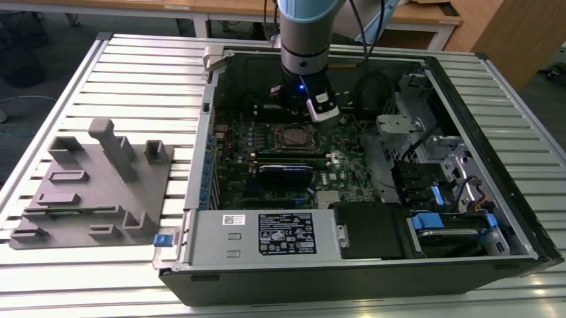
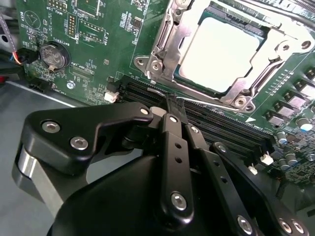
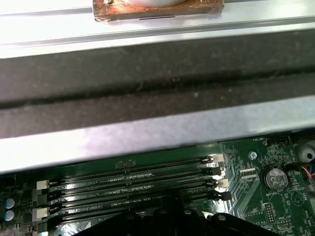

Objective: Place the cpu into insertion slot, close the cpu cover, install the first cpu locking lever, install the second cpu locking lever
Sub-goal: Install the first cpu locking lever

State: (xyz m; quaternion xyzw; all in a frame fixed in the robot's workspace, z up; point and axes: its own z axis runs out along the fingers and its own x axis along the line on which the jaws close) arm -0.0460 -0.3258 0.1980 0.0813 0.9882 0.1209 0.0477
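In the exterior view, nearest the camera lies an open computer case (image 1: 354,265) on its side on a ribbed metal table (image 1: 132,73). A grey power supply (image 1: 265,233) with a label sits at the case's near edge, and blue-tabbed drive bays (image 1: 451,222) fill the near corner toward the exterior view's right. On the exterior view's left, just beside the case, a grey fixture block (image 1: 93,185) with upright posts rests on the table.

Deeper in the case lies the green motherboard (image 1: 345,165). The cpu (image 2: 219,51), pale and square, sits in the insertion slot (image 1: 291,136), and the cpu cover (image 2: 165,46), a silvery frame, lies down around it. A thin wire lever (image 2: 206,103) runs along the socket edge nearest the memory slots (image 2: 221,125).

In the second wrist view the gripper (image 2: 172,105) hangs over those long black slots, just beside the socket; its black fingers (image 2: 174,142) meet at a narrow tip, pressed together, and whether that tip touches the lever cannot be told. A coin battery (image 2: 52,55) sits apart on the board. In the first wrist view the slots run below the case wall (image 3: 157,83).

Beyond the table, wooden desks (image 1: 425,20) stand on a dark floor (image 1: 53,40).
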